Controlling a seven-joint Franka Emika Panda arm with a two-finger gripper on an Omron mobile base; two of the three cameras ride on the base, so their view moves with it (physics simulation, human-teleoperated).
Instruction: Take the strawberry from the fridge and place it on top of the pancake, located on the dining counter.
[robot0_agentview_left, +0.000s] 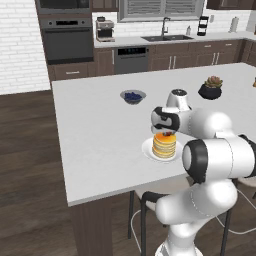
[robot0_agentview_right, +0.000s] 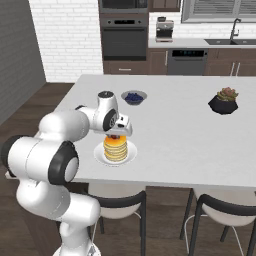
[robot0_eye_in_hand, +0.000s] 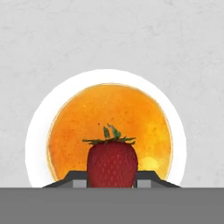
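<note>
1. The gripper (robot0_eye_in_hand: 112, 183) points straight down over the pancake (robot0_eye_in_hand: 110, 133), its jaws pinching the strawberry (robot0_eye_in_hand: 112, 162) from both sides – the red fruit sits between the two dark tips with its green leaves up in the hand view
2. In that view the strawberry hangs over the orange-glazed top of the stack; whether it touches the glaze I cannot tell
3. The pancake rests on a white round plate (robot0_eye_in_hand: 36, 131), and the plate stands on the white dining counter (robot0_agentview_left: 95, 130) near its front edge
4. From the left base view the gripper (robot0_agentview_left: 165, 134) sits just above the stack (robot0_agentview_left: 164, 145); from the right base view it (robot0_agentview_right: 114, 135) does too – close over the pancake (robot0_agentview_right: 115, 149)
5. Farther back on the counter stand a grey bowl of dark berries (robot0_agentview_left: 133, 96) and a dark pot with a plant (robot0_agentview_left: 210, 89), both well apart from the plate
</note>
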